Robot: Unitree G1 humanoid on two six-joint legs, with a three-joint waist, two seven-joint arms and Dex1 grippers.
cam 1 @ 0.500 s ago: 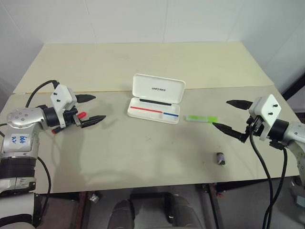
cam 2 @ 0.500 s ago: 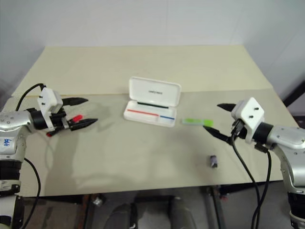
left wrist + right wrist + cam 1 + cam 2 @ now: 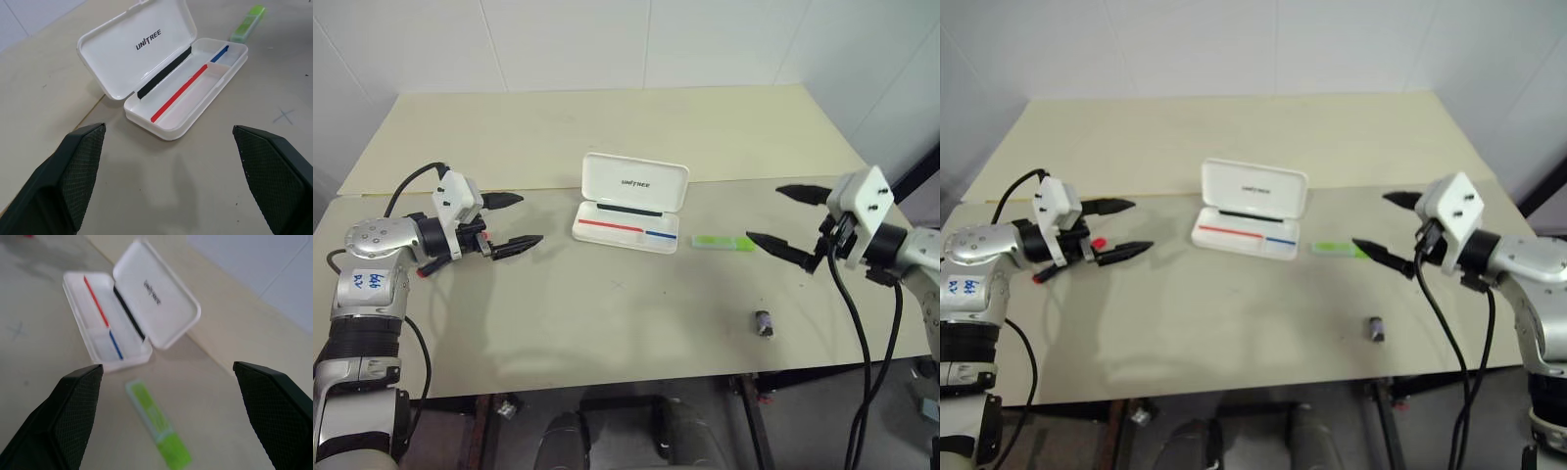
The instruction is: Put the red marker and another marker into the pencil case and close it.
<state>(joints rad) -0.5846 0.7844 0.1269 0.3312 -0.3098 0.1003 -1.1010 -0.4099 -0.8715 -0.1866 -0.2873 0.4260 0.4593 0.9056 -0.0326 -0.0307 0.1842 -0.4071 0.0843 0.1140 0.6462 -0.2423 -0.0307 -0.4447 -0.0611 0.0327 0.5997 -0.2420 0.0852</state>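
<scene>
The white pencil case (image 3: 628,227) lies open at the table's middle, lid up, a red, a blue and a black stripe inside and nothing else in its tray. The light-green marker (image 3: 725,242) lies just right of it. The red marker (image 3: 1097,243) lies on the table at the left, mostly hidden under my left gripper (image 3: 529,218), which hovers open above it, pointing at the case. My right gripper (image 3: 764,213) hangs open just right of the green marker, holding nothing. The left wrist view has the case (image 3: 186,93), and the right wrist view has the green marker (image 3: 159,431).
A small dark stubby cylinder (image 3: 764,322) lies near the table's front edge on the right. The beige table (image 3: 607,323) has a seam running across behind the case. A white wall stands behind the table.
My left gripper has shifted slightly right, toward the case. My right gripper has risen a little beside the green marker. Both stay open; the markers and case have not moved.
</scene>
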